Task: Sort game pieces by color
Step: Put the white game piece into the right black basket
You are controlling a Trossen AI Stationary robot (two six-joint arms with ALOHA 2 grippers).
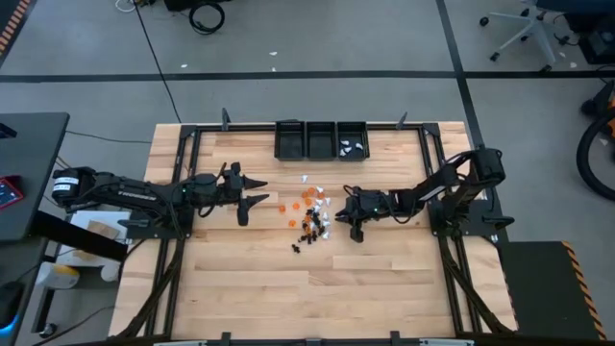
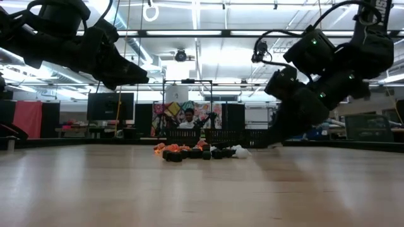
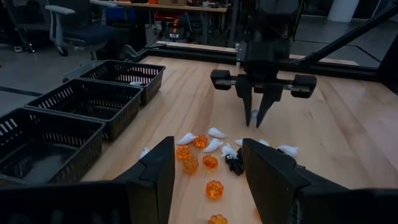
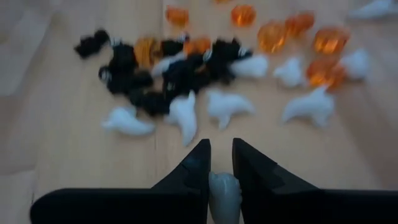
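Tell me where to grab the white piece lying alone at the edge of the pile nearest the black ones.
Pinch the white piece across its narrow waist, coming straight down. It lies flat and elongated, with bare wood on its outer side for a fingertip; the black pieces crowd its other side.

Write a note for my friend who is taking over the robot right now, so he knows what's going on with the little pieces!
Right gripper: shut on a white piece, at the right edge of the pile.
Left gripper: open, empty, waiting left of the pile.
Game pieces: orange, black and white, mostly mixed mid-table.
Bins: three at the table's far edge. The right bin has some white pieces in it; the other two look empty.
Done: a few whites sorted.
Left: bin the held white piece, then the remaining whites, all orange and all black.
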